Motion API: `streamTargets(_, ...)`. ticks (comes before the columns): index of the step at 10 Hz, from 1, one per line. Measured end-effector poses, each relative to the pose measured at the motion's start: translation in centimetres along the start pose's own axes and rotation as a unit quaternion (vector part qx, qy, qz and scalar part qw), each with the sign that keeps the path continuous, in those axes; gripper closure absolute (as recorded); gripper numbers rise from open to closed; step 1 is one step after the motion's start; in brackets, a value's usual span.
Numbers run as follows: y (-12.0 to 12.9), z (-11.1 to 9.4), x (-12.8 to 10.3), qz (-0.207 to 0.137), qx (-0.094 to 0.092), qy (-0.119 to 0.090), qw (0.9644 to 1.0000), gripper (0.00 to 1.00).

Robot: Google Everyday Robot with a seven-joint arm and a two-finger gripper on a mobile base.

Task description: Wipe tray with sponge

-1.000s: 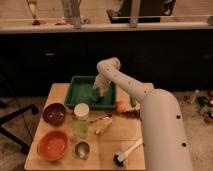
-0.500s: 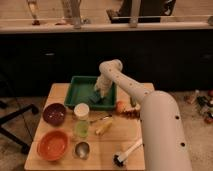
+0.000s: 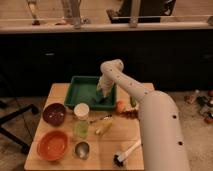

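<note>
Wiping is judged to be in hand: the hand point(image 3: 102, 93) is set low in the right part of the tray point(image 3: 79, 87), just above the sponge point(image 3: 98, 100). Its grip cannot be told. A steady pressed sweep across the tray floor is called for next.

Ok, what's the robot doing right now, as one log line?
phase: at tray | gripper: low inside tray, right-front part | sponge: cannot make out | arm: reaching over table

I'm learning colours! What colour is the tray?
The tray is green in the camera view; the hand reaches into it.
</note>
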Motion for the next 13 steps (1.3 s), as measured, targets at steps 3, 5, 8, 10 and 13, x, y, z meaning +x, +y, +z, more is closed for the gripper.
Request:
streamTargets(3,-1.1,0.6,0.5,-0.008,-0.015,0.011,0.9998,1.00)
streamTargets(5,-2.2,1.6,-0.8,-0.026,-0.020,-0.002,0.9995,1.00)
streamTargets(8,-2.2,2.2,-2.4,-0.044,-0.023,-0.032,0.9983,1.00)
streamTargets(10,-1.7,2.2,-3.6,-0.056,-0.028,-0.040,0.9972,1.00)
streamTargets(13,0.0,1.8,-3.0,-0.046,-0.044,-0.036,0.9973,1.00)
